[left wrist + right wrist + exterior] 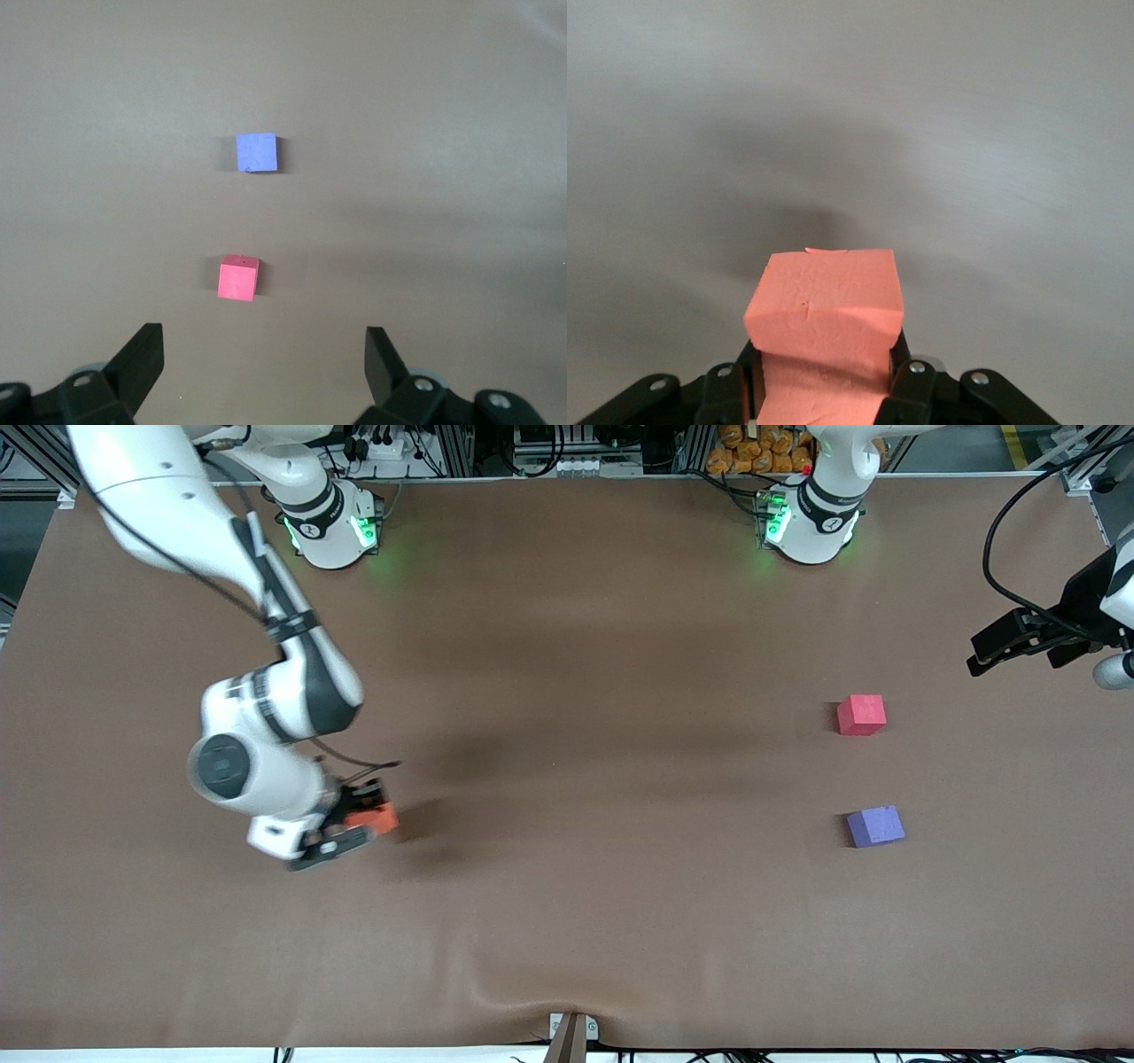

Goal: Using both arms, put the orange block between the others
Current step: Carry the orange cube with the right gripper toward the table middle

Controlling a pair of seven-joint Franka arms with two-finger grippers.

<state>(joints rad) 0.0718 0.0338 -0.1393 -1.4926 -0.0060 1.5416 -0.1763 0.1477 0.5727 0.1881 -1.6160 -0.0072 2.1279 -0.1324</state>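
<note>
Right gripper (354, 828) at the right arm's end of the table, jaws clamped on the orange block (374, 816) (foam visibly squeezed between the fingers (899, 372)). Across the brown table (576, 691) sit the pinkish-red cube (861, 715) and, nearer the front camera, the purple-blue cube (875, 825), apart. Left gripper (264, 363) hangs spread wide above them, holding nothing.

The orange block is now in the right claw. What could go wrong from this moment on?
1. The right claw squeezes the foam orange block near its lower part, so it might tilt or slip during the carry.
2. The gap between the pinkish-red cube and the purple-blue cube looks roomy, but a careless placing could push one.
3. The open left claw waits at that end, so the arms may collide.
</note>
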